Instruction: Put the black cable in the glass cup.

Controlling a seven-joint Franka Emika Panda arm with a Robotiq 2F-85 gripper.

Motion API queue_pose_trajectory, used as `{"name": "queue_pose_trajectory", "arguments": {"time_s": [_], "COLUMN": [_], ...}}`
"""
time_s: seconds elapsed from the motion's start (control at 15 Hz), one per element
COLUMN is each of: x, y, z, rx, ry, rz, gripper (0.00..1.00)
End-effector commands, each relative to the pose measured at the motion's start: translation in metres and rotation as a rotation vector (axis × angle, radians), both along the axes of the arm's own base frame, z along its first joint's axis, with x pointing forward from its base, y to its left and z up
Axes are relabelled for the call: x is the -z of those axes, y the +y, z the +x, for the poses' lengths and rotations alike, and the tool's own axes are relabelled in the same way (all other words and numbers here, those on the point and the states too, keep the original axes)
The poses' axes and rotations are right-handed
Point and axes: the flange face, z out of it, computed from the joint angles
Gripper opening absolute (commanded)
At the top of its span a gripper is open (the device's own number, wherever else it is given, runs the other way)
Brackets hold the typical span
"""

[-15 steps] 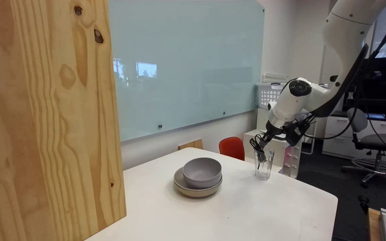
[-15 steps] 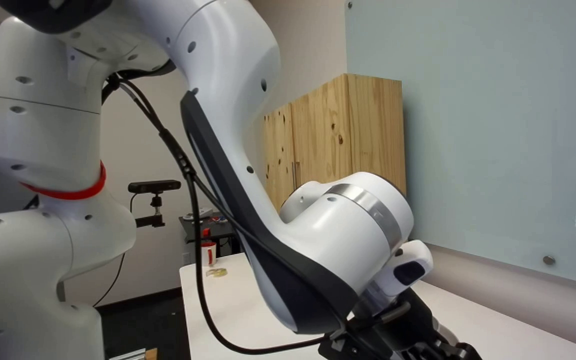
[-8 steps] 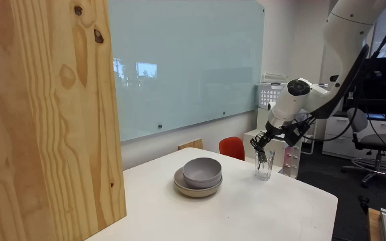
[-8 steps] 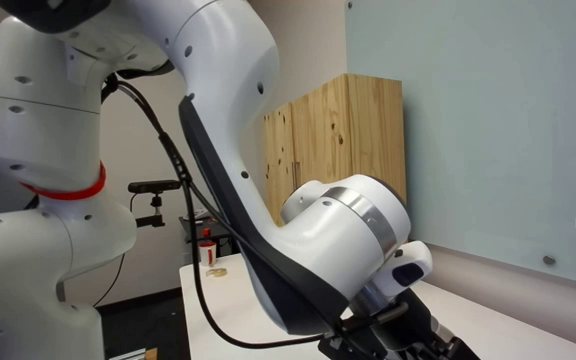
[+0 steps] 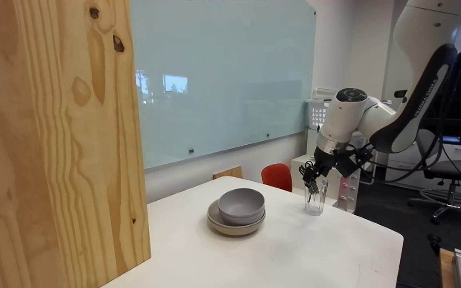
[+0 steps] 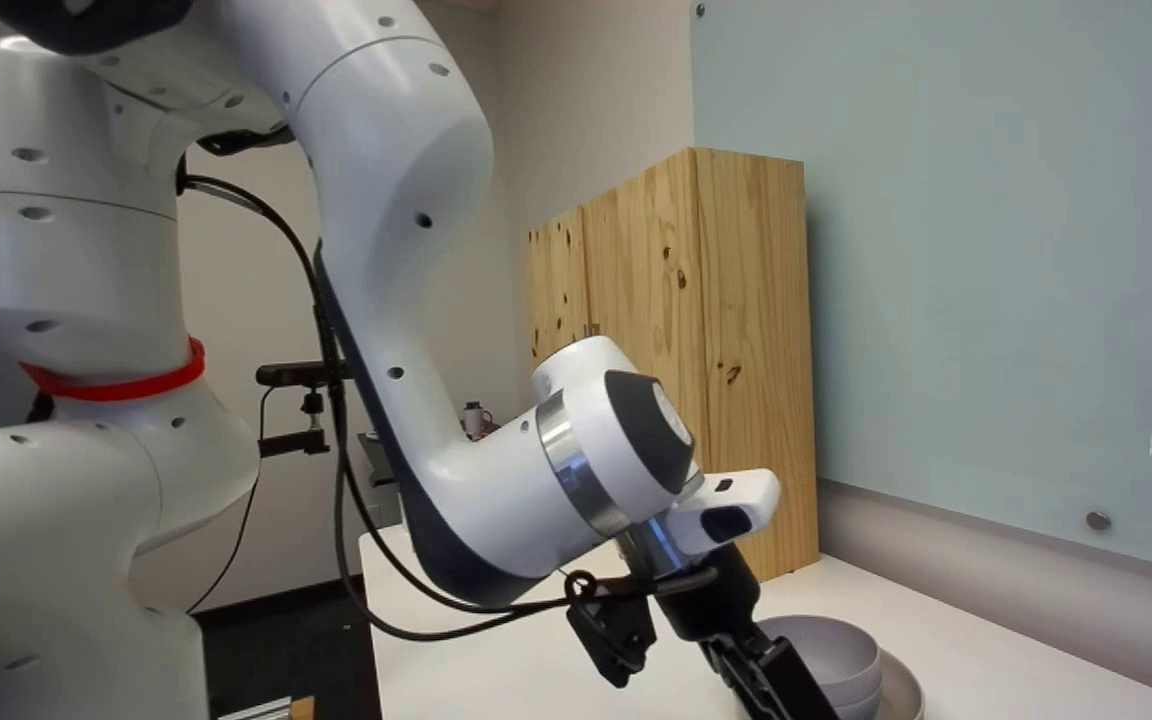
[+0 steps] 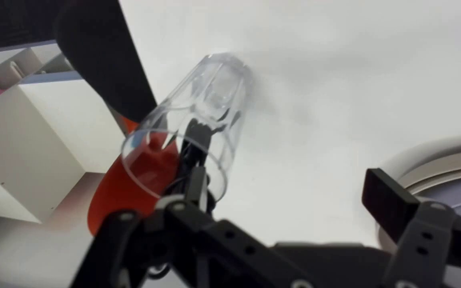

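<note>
Two splayed jaws, cable (image 7: pixel 193 147) beside one

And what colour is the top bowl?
Grey, with a slight purple tint. The top bowl shows best in an exterior view.

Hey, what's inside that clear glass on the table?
Part of the black cable is inside the glass; in an exterior view, more of it sticks out above. In the wrist view, the hand covers some cable, so that stretch can't be seen.
</note>
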Motion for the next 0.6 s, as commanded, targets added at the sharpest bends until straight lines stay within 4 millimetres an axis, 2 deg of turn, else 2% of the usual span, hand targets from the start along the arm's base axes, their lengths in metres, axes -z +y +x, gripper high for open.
{"name": "queue_pose_trajectory", "arguments": {"time_s": [0.0,0.07,0.33,0.4,0.47,0.53], "x": [0.027,0.034,0.053,0.055,0.046,0.049], "y": [0.031,0.037,0.041,0.042,0.042,0.043], "z": [-0.019,-0.020,-0.035,-0.037,-0.024,-0.027], "rx": [-0.036,-0.039,0.030,0.036,0.049,0.050], "ry": [0.125,0.154,0.298,0.323,0.260,0.283], "rz": [0.065,0.084,0.128,0.146,0.115,0.125], "gripper": [1.00,1.00,1.00,1.00,1.00,1.00]}}
